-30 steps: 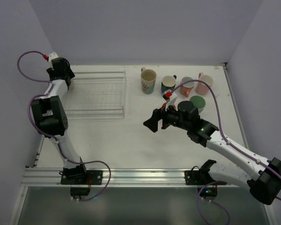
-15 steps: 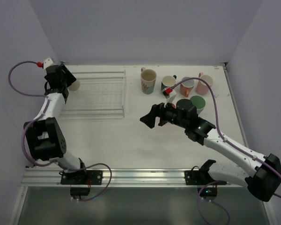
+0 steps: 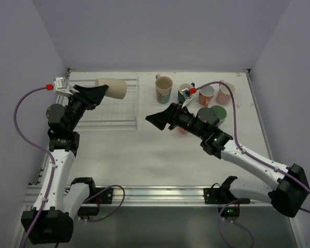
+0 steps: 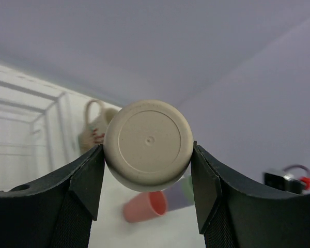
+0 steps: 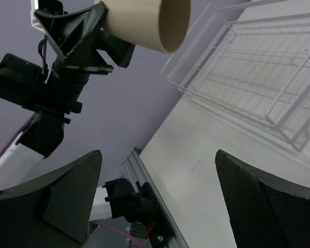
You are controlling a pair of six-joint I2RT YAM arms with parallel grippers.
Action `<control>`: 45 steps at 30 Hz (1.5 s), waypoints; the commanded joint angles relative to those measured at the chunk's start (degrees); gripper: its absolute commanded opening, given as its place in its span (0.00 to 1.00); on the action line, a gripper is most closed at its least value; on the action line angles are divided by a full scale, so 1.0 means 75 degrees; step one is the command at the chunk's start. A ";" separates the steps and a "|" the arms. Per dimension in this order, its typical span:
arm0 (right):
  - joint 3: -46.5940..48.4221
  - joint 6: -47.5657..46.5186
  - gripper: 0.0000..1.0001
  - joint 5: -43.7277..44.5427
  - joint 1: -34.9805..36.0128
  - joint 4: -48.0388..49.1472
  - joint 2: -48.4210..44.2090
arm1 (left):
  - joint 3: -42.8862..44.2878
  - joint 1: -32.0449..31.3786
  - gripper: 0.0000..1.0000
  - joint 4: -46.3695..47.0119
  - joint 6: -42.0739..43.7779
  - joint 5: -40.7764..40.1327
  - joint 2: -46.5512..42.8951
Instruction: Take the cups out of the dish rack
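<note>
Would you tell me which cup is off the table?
The beige tumbler, held sideways in the left end effector above the dish rack; the others rest on the table.

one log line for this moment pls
left gripper: shut on beige cup, held sideways in air | right gripper: open, empty | dish rack: no cups seen inside | other cups: standing on table right of rack

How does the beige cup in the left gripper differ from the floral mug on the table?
The beige cup lies sideways in the air, held by the left gripper; the floral mug stands upright on the table, untouched. The beige cup is plain with no visible handle; the floral mug has a print and a handle. Both look empty.
</note>
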 commanded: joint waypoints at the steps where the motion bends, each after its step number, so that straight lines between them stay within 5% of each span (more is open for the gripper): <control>1: 0.0400 0.0713 0.93 -0.0201 0.0077 0.1326 0.0297 | -0.0347 -0.0477 0.23 0.1684 -0.1721 0.1157 -0.0570; 20: 0.1923 0.0784 0.77 -0.1350 0.0194 0.1925 0.1798 | -0.1204 -0.1767 0.23 0.3140 -0.3037 0.1779 -0.0794; 22: 0.2028 0.0796 0.70 -0.1350 0.0194 0.2042 0.1891 | -0.1239 -0.2048 0.23 0.3140 -0.2967 0.1674 -0.0724; 26: 0.1901 0.0831 0.38 -0.1175 0.0194 0.2358 0.1810 | -0.1391 -0.2283 0.26 0.3140 -0.2861 0.1544 -0.0700; 27: 0.1842 0.0831 0.22 -0.1116 0.0194 0.2452 0.1740 | -0.1426 -0.2307 0.32 0.3117 -0.2849 0.1533 -0.0700; 29: 0.1667 0.0691 0.08 -0.0788 0.0194 0.2360 0.1495 | -0.1508 -0.2330 0.44 0.3105 -0.2779 0.1497 -0.0700; 30: 0.1631 0.0470 0.00 -0.0648 0.0194 0.2057 0.1389 | -0.1509 -0.2342 0.65 0.3024 -0.2709 0.1521 -0.0689; 34: 0.1945 -0.0760 0.00 0.0125 0.0182 0.0114 0.0722 | -0.0717 -0.2342 1.00 0.1552 -0.1252 0.1650 -0.0747; 38: 0.2684 -0.2482 0.00 0.1564 0.0135 -0.2920 0.0088 | 0.0506 -0.2342 1.00 -0.1610 0.1166 0.1076 -0.1132; 45: 0.4078 -0.4183 0.00 0.2690 -0.0462 -0.7875 0.0321 | 0.0509 -0.2342 1.00 -0.3280 0.3394 0.0888 -0.1590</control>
